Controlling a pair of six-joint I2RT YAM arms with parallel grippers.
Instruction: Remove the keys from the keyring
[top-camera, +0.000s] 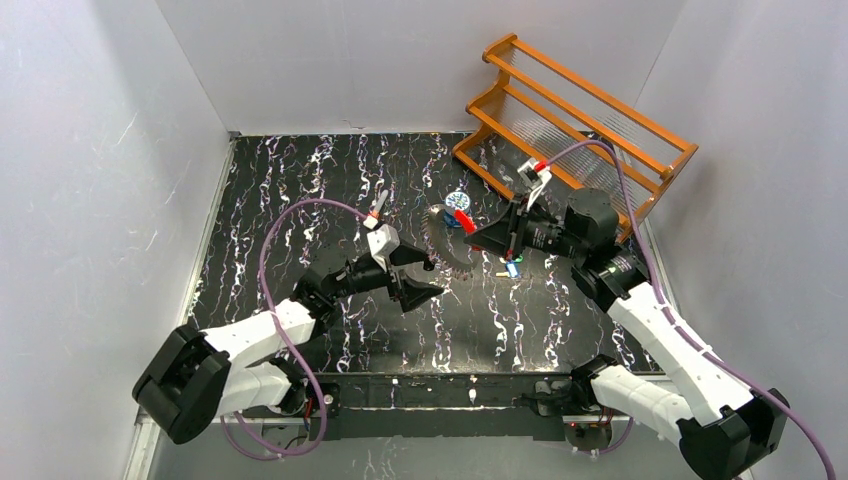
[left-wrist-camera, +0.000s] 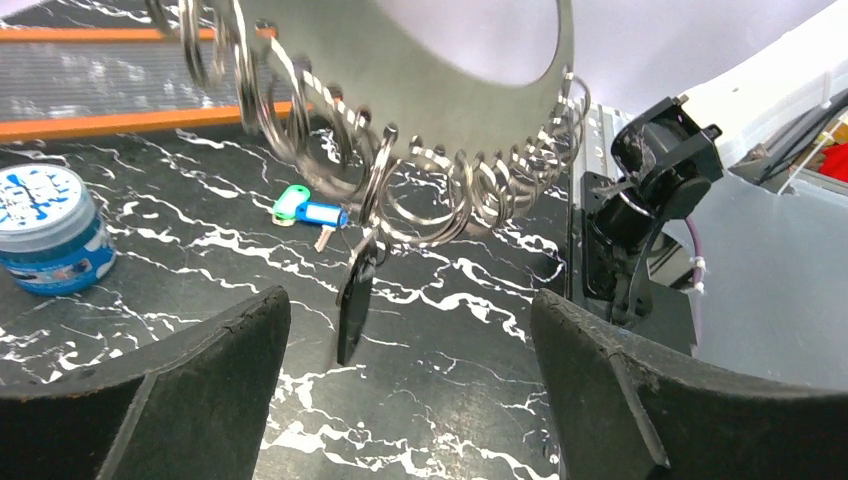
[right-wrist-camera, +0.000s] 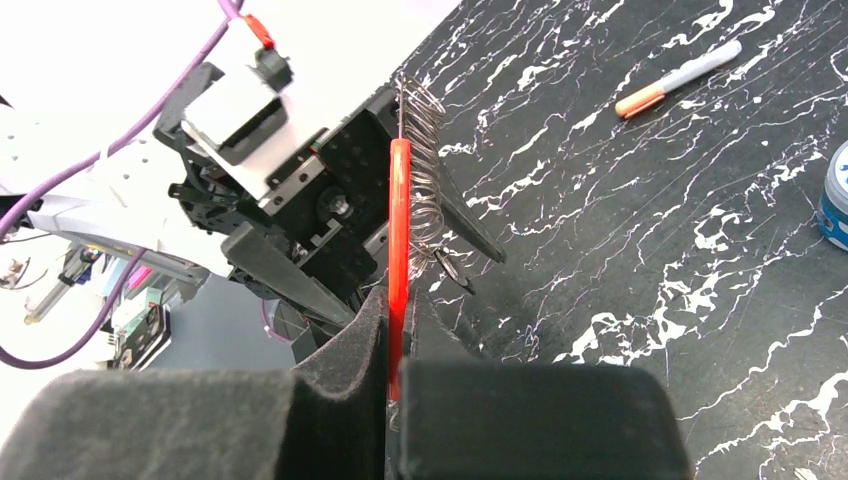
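The keyring (left-wrist-camera: 440, 90) is a silvery loop edged with coiled wire rings, held upright above the table. My right gripper (right-wrist-camera: 395, 385) is shut on its red section (right-wrist-camera: 399, 230), which also shows in the top view (top-camera: 462, 219). One dark key (left-wrist-camera: 354, 300) hangs from the rings, its tip well above the table. Two keys with blue and green tags (left-wrist-camera: 305, 211) lie loose on the table behind it and show in the top view (top-camera: 510, 266). My left gripper (left-wrist-camera: 410, 400) is open and empty, just short of the hanging key, with its jaws wide apart on either side.
A round blue tin (left-wrist-camera: 47, 230) stands on the table behind the ring. An orange and silver marker (right-wrist-camera: 680, 78) lies farther off. An orange wooden rack (top-camera: 575, 120) stands at the back right. White walls enclose the black marbled table (top-camera: 300, 190).
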